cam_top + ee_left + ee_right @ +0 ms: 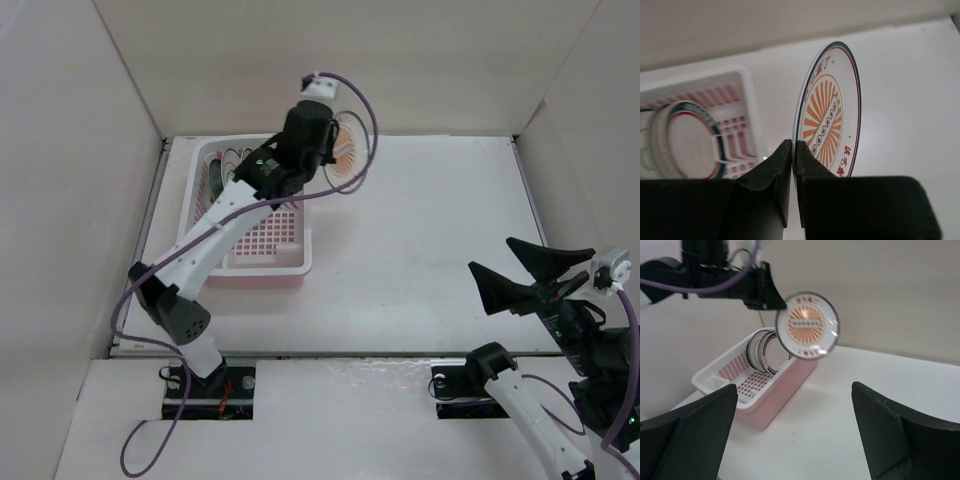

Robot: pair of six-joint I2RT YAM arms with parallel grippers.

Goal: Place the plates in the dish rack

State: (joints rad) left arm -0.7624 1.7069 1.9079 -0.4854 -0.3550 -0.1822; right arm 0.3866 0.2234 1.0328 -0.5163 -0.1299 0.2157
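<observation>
My left gripper (330,150) is shut on the rim of the orange sunburst plate (832,112) and holds it on edge in the air, just right of the dish rack's far right corner. The plate also shows in the top view (347,148) and the right wrist view (807,326). The pink-white dish rack (290,262) stands at the table's left; it also shows in the right wrist view (785,385). Several plates (760,350) stand on edge at its far end; one (690,147) shows in the left wrist view. My right gripper (525,270) is open and empty at the near right.
White walls enclose the table on the left, back and right. The left arm stretches over the rack. The rack's near half (265,240) shows bare lattice. A purple cable (365,115) loops beside the left wrist.
</observation>
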